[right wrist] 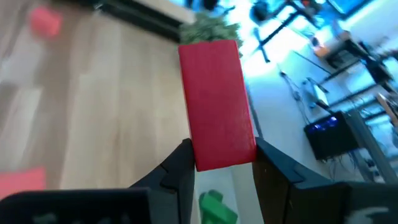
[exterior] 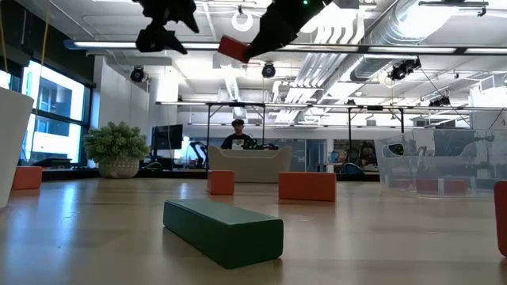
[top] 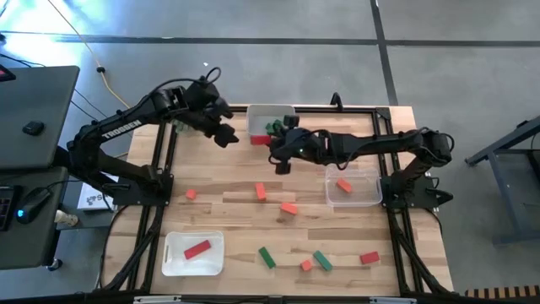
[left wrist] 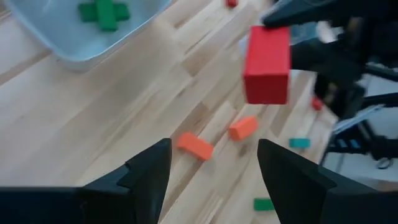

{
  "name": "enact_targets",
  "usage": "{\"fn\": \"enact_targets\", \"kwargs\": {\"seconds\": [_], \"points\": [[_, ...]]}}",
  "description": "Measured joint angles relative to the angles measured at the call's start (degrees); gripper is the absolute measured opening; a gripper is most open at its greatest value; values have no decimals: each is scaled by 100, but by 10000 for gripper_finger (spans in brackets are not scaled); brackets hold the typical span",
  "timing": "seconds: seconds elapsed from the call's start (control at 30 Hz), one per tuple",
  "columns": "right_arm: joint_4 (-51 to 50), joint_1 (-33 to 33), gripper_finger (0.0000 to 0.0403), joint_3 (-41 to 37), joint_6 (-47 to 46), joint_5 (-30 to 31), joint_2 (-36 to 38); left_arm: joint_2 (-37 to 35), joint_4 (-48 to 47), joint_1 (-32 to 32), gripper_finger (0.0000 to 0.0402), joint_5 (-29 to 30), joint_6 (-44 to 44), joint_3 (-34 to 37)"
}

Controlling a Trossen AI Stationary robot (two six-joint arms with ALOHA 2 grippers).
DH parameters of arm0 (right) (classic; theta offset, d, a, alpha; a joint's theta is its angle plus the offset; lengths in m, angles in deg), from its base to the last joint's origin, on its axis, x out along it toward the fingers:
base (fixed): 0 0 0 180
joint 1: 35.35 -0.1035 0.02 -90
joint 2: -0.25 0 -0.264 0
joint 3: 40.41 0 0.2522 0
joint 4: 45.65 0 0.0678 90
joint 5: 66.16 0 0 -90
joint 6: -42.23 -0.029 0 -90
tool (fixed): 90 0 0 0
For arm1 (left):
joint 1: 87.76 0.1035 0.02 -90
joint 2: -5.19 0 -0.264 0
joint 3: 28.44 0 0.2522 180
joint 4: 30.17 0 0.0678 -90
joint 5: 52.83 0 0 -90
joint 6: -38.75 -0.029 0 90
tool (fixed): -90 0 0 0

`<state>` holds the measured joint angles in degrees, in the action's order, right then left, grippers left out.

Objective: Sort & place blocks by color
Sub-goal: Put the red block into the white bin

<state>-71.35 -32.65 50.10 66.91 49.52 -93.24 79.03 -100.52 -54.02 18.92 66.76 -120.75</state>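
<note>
The right gripper (right wrist: 222, 163) is clamped on a red block (right wrist: 216, 103). The block stands up between the two jaws, its lower end pinched and most of its length sticking out past the tips. From above, this gripper (top: 272, 142) sits at the far middle of the surface (top: 228, 196), by the edge of the far tray (top: 263, 111), with the block (top: 260, 139) showing as a red patch on its left. The table-height view shows the block (exterior: 233, 48) held high in the air.

The left gripper (left wrist: 213, 163) hangs nearby with its jaws spread apart and nothing between them (the red block (left wrist: 267, 64) floats ahead of it, well clear of its fingertips). From above it (top: 224, 135) is just left of the far tray.

Green blocks (left wrist: 104, 11) lie in the far tray. A white tray (top: 171, 263) at the near left holds one red block (top: 197, 249). A clear tray (top: 332, 196) at the right holds an orange block (top: 343, 185). Loose blocks lie scattered on the surface: an orange pair (top: 275, 199) at the middle, a small one (top: 191, 194) to the left, and a green one (top: 267, 257) near the front.

The right gripper's fingertips are mostly hidden from above by the arm. The green block (exterior: 224, 229) close to the low camera blocks part of the surface behind it.
</note>
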Motion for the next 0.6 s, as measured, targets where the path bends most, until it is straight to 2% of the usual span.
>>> {"fn": "enact_targets", "kwargs": {"seconds": [0.27, 0.6], "points": [[553, 35, 106, 0, -369, 944, 0, 0, 816, -1, 229, 35, 180, 0], [765, 35, 106, 0, -577, 1368, -4, 234, 1829, -94, 229, 441, 294, -4]]}}
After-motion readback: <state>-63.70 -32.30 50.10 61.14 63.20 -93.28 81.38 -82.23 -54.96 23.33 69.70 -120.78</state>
